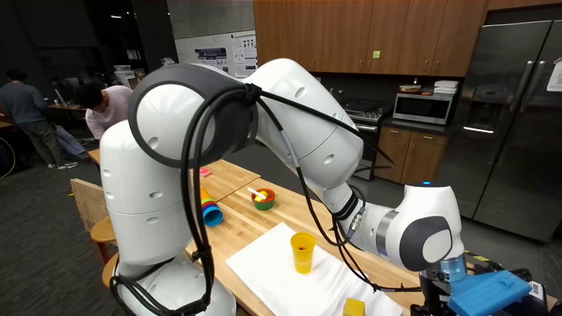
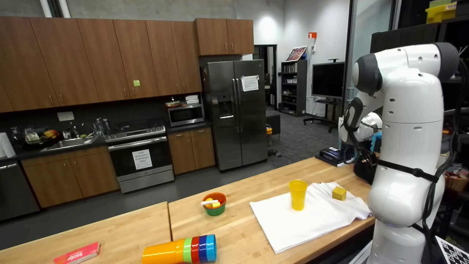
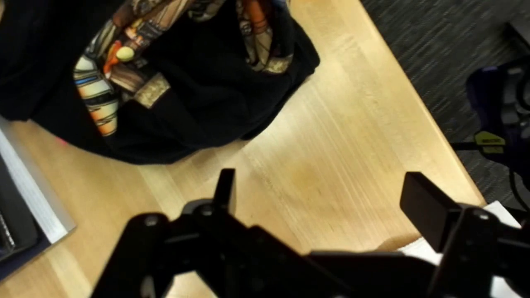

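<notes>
The hand is hovering over the table, spread wide and gripping nothing. In the wrist view, the black printed cloth is lying far left and the white cloth near right. A sound grasp would be straddling one raised black fold squarely.

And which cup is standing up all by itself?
The yellow cup on the white cloth: it stands upright alone, while the other cups lie nested together on their sides.
</notes>
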Robot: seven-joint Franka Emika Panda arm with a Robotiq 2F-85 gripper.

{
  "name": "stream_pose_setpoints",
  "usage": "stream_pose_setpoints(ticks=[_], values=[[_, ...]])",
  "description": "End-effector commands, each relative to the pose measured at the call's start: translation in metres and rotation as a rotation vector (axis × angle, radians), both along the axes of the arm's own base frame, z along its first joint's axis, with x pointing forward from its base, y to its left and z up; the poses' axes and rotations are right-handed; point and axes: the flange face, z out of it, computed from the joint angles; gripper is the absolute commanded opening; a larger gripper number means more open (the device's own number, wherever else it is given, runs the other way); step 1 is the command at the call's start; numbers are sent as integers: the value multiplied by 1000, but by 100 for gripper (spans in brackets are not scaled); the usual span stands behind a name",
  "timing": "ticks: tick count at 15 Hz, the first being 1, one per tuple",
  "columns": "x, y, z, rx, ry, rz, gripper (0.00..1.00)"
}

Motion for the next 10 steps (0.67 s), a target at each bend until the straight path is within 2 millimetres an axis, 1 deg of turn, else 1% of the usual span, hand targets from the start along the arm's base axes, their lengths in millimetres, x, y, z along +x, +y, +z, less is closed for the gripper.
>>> stream_pose_setpoints(ticks=[1,2,5,10], values=[[7,11,26,21,68,-197,100],[8,6,9,18,51,-112,100],[13,11,19,27,74,-175,100],[9,9,19,28,74,-187,100]])
